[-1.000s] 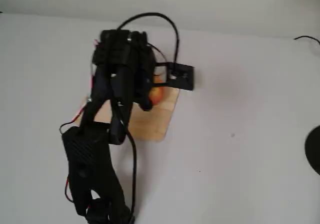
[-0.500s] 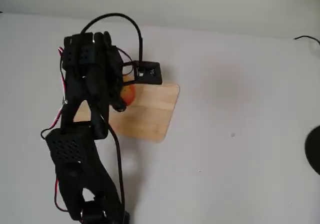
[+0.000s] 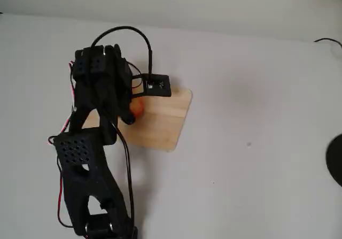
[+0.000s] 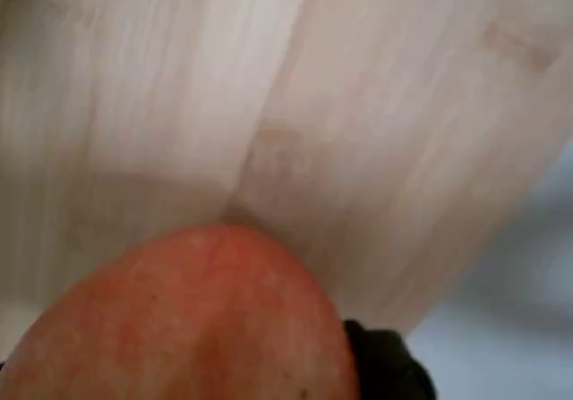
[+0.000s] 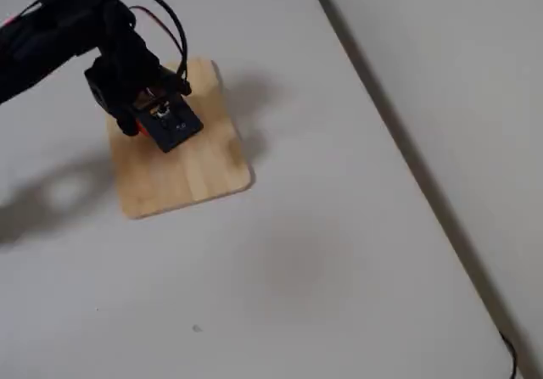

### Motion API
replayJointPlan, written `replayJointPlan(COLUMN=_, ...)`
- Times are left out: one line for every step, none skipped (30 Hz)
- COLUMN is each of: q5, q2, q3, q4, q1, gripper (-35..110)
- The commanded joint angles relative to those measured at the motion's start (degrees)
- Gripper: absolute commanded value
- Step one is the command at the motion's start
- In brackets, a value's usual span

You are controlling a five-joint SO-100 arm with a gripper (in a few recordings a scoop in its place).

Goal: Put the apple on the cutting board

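White table (image 3: 256, 89) bears the cutting board (image 3: 160, 124); above it the pincer (image 3: 128, 109) grips the apple (image 4: 192, 319)

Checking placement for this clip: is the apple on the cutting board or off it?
Over the cutting board, apple near the wood; actual contact cannot be told.

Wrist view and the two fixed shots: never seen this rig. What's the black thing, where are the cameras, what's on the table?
The black thing is a small robot arm; its gripper sits over a bamboo cutting board on a white table. Both fixed views look down on the table from different sides. The wrist view comes from a camera on the arm itself, so the red apple looms large just above the board. The apple peeks out orange beside the gripper in a fixed view. It looks held, but the fingers are hidden.
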Motion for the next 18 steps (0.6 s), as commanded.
replayJointPlan(q5=0.79, q2=1.23, q3=-5.45, q4=-1.41, q1=-1.23, gripper=4)
replayJointPlan(q5=0.79, q2=0.88, q3=-5.45, q4=-1.76, q1=-1.23, gripper=5)
replayJointPlan(q5=0.79, q2=0.44, q3=-5.45, q4=-1.93, q1=-1.32, gripper=6)
replayJointPlan(q5=0.79, q2=0.09, q3=-5.45, q4=-2.11, q1=-1.32, gripper=8)
replayJointPlan(q5=0.79, q2=-0.26, q3=-5.45, q4=-2.2, q1=-1.32, gripper=9)
replayJointPlan(q5=0.79, q2=-0.62, q3=-5.45, q4=-2.29, q1=-1.41, gripper=12)
replayJointPlan(q5=0.79, q2=-0.88, q3=-5.45, q4=-2.37, q1=-1.41, gripper=16)
replayJointPlan(q5=0.79, q2=-1.14, q3=-5.45, q4=-2.46, q1=-1.41, gripper=18)
replayJointPlan(q5=0.79, q2=-1.32, q3=-5.45, q4=-2.46, q1=-1.41, gripper=20)
replayJointPlan(q5=0.79, q2=-1.41, q3=-5.45, q4=-2.46, q1=-1.32, gripper=21)
replayJointPlan(q5=0.79, q2=-1.49, q3=-5.45, q4=-2.46, q1=-1.32, gripper=23)
replayJointPlan(q5=0.7, q2=-1.67, q3=-5.45, q4=-2.29, q1=-1.32, gripper=27)
replayJointPlan(q5=0.44, q2=-1.85, q3=-5.45, q4=-2.11, q1=-1.32, gripper=32)
replayJointPlan(q5=0.26, q2=-2.02, q3=-5.45, q4=-2.02, q1=-1.32, gripper=36)
replayJointPlan(q5=0.18, q2=-2.2, q3=-5.45, q4=-1.76, q1=-1.32, gripper=40)
replayJointPlan(q5=-0.18, q2=-2.37, q3=-5.45, q4=-1.49, q1=-1.32, gripper=43)
replayJointPlan(q5=-0.62, q2=-2.72, q3=-5.45, q4=-1.14, q1=-1.41, gripper=48)
replayJointPlan(q5=-0.97, q2=-3.16, q3=-5.45, q4=-0.79, q1=-1.49, gripper=51)
